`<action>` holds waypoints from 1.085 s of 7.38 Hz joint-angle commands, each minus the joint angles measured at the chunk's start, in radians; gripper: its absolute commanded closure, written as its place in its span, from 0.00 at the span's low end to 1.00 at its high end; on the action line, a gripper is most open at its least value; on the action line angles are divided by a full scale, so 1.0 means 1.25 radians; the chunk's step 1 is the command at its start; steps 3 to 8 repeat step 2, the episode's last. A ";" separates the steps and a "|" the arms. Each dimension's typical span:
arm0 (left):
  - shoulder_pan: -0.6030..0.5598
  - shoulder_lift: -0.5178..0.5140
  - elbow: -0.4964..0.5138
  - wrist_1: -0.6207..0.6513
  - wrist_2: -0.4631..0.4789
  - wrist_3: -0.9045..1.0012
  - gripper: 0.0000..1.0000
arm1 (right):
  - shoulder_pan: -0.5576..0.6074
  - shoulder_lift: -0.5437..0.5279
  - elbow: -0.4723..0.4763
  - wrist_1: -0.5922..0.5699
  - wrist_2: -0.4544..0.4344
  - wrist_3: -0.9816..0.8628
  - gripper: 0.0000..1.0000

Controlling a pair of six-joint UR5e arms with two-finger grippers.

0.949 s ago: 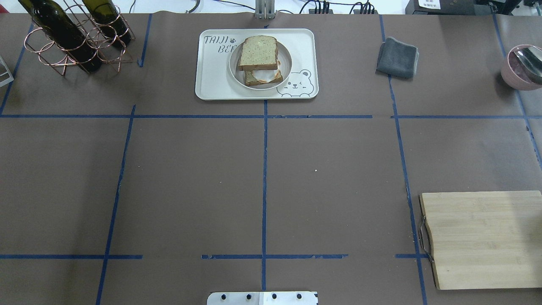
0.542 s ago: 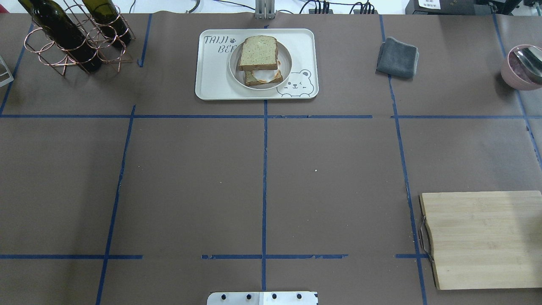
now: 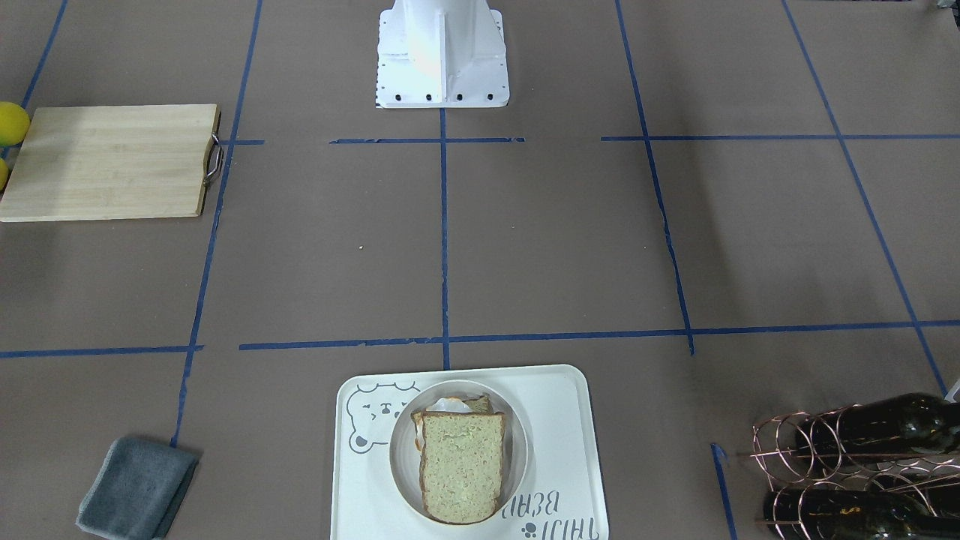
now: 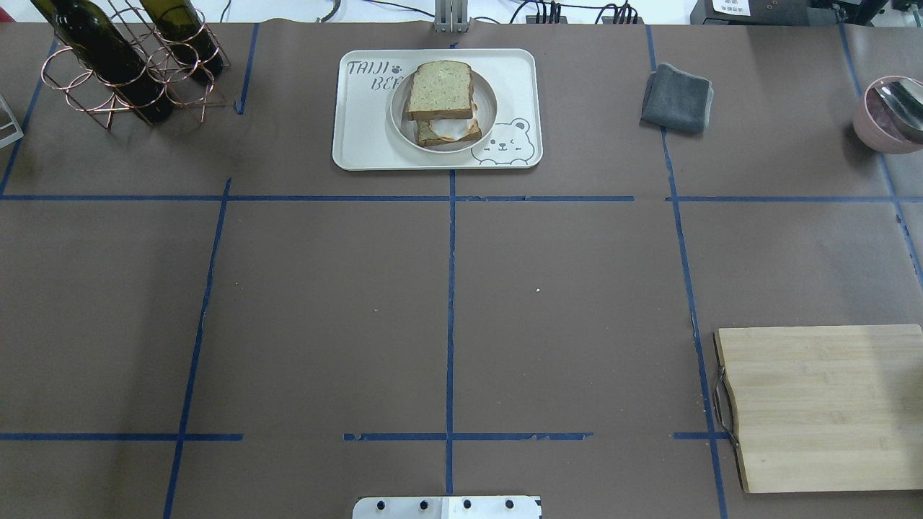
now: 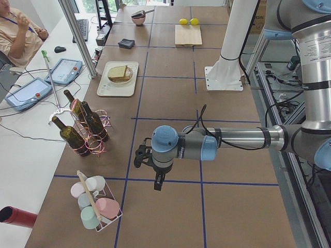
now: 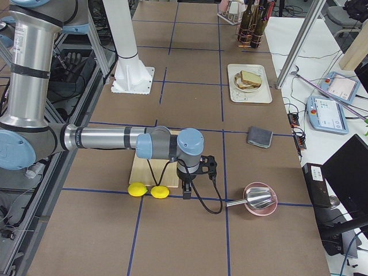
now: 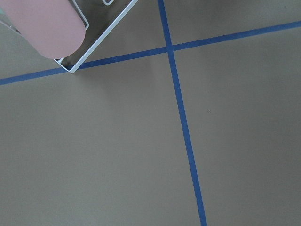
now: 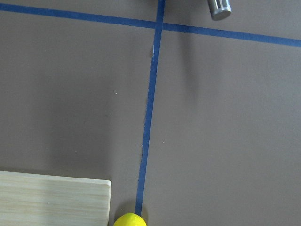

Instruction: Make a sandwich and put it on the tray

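Note:
The sandwich [image 4: 440,90] lies on a small round white plate [image 4: 489,108] that stands on the cream bear tray [image 4: 360,140] at the far middle of the table. Its top slice sits shifted off the bottom slice, and the white egg [image 4: 456,130] peeks out between them. It also shows in the front view [image 3: 461,465] on the tray [image 3: 570,420]. My left gripper [image 5: 156,181] hangs over the table's left end. My right gripper [image 6: 187,190] hangs over the right end, next to two lemons. Only the side views show the grippers, so I cannot tell whether they are open or shut.
A copper rack with wine bottles [image 4: 122,65] stands far left. A grey cloth [image 4: 676,98] and a pink bowl with a spoon [image 4: 890,115] lie far right. A wooden cutting board [image 4: 822,407] lies near right, with lemons [image 6: 146,191] beside it. A basket of cups [image 5: 95,206] stands at the left end.

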 commanded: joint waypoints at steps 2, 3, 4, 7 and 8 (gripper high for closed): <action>0.000 0.000 0.003 -0.001 0.000 0.000 0.00 | 0.000 0.000 0.000 0.000 0.000 -0.001 0.00; 0.000 0.000 0.003 -0.001 0.000 0.000 0.00 | 0.000 0.000 0.000 0.000 0.000 -0.001 0.00; 0.000 0.000 0.003 -0.001 0.000 0.000 0.00 | 0.000 0.000 0.000 0.000 0.000 -0.001 0.00; 0.000 0.000 0.003 -0.001 0.000 0.000 0.00 | 0.000 0.000 0.000 0.000 0.000 -0.001 0.00; 0.000 0.000 0.003 -0.001 0.000 0.000 0.00 | 0.000 0.000 0.000 0.000 0.000 -0.001 0.00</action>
